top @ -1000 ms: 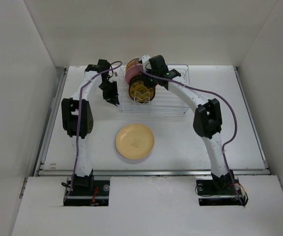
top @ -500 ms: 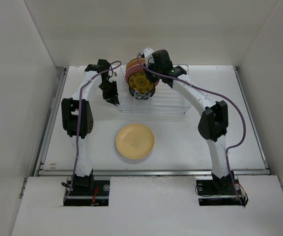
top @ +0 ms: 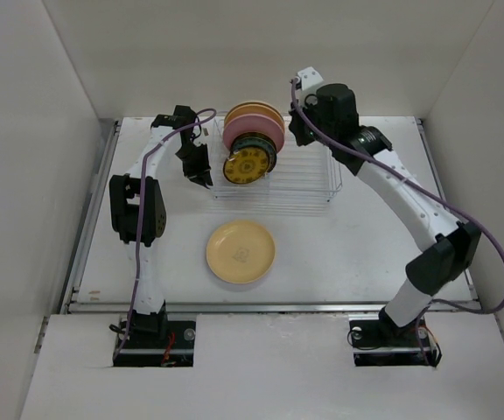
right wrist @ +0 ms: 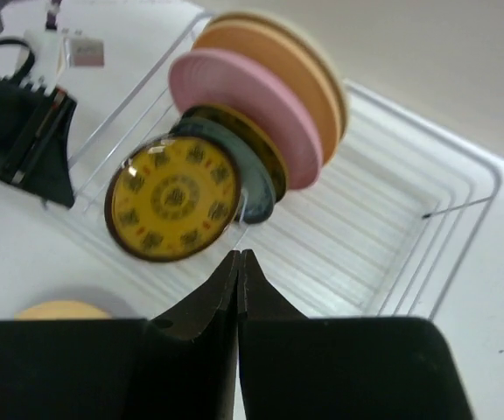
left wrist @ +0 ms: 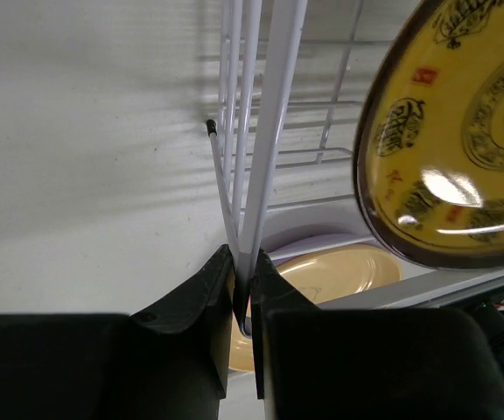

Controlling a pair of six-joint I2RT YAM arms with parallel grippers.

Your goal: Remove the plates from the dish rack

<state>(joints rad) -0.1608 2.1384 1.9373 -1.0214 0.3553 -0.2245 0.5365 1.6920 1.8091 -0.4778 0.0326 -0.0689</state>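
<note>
The wire dish rack [top: 309, 188] stands at the back of the table. Several plates stand in its left end: an orange-cream one [top: 256, 112] at the back, a pink one [top: 237, 133], then dark plates, the front one with a gold-patterned centre [top: 247, 165]. A pale yellow plate [top: 241, 251] lies flat on the table in front of the rack. My left gripper [top: 201, 178] is shut on the rack's left edge wire [left wrist: 250, 157]. My right gripper [top: 297, 133] is shut and empty, raised above the rack to the right of the plates; its tips [right wrist: 239, 256] hang well clear of the gold-patterned plate [right wrist: 172, 197].
White walls close in the table on the left, back and right. The right half of the rack [right wrist: 409, 219] holds nothing. The left gripper [right wrist: 24, 140] shows at the rack's left side in the right wrist view.
My right gripper has lifted off the plates and swung up and to the right, shut and empty. The gold-patterned plate stays in the rack, leaning forward. The left gripper has not moved.
</note>
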